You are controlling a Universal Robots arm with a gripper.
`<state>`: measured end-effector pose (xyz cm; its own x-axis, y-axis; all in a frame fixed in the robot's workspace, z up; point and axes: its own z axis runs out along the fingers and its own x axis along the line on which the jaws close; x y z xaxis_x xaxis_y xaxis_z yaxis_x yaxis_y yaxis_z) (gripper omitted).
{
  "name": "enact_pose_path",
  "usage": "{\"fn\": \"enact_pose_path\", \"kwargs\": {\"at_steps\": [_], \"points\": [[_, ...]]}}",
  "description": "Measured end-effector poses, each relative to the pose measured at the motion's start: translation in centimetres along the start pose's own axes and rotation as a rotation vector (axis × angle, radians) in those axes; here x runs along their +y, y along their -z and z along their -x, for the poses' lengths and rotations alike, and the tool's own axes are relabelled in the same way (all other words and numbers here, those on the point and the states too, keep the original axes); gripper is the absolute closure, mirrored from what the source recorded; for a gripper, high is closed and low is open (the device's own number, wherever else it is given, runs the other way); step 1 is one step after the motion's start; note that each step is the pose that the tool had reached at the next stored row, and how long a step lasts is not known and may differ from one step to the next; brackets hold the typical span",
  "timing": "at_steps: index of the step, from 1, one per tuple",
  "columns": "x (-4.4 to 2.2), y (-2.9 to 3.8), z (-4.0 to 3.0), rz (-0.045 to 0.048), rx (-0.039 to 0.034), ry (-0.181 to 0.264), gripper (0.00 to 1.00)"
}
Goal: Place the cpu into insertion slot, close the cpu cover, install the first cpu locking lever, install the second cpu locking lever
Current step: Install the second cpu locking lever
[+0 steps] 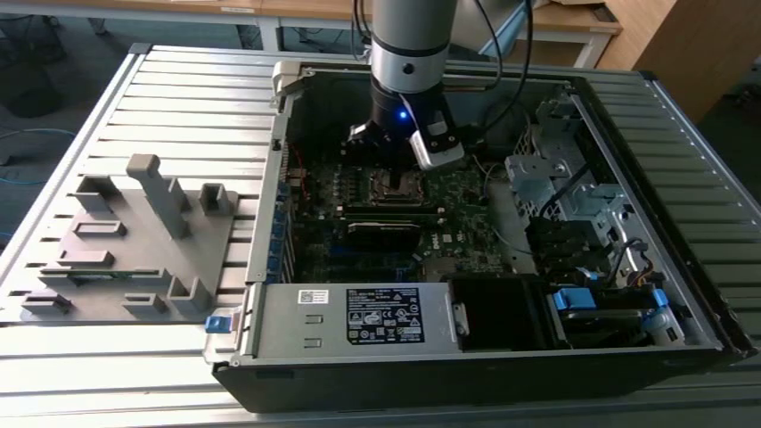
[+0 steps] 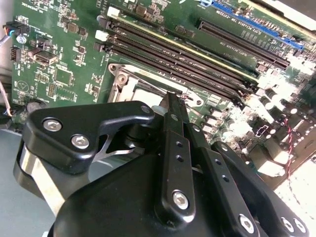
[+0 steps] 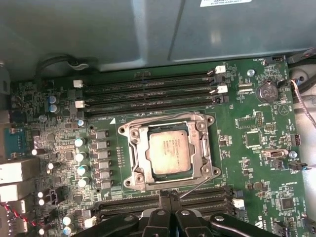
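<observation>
— Going across the exterior view from its left, what's there?

— A grey moulded fixture (image 1: 131, 241) on the slatted metal tabletop (image 1: 178, 80), then the open black computer case (image 1: 476, 374).

— And the dull silver square cpu (image 3: 169, 152)?

— Seated in the socket, inside the thin silver metal cpu cover (image 3: 168, 121), which lies flat around it.

— The black gripper (image 3: 169, 197)?

— Its fingers are pressed together, holding nothing, tips at the socket's edge beside a thin wire lever (image 3: 195, 186).

I'm seeing dull grey metal on the cpu (image 3: 169, 153), bright silvery metal on the cpu cover (image 3: 170, 126) framing it, and matt black fingers (image 2: 174, 148) just beside.
</observation>
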<state>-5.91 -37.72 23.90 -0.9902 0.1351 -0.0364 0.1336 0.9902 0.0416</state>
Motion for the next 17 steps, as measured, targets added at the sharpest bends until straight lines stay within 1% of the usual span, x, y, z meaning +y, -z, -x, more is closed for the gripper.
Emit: {"fn": "enact_pose_path", "kwargs": {"at_steps": [17], "points": [[-0.61, -0.4, -0.94, -0.0014, -0.0004, 0.0, 0.9]]}}
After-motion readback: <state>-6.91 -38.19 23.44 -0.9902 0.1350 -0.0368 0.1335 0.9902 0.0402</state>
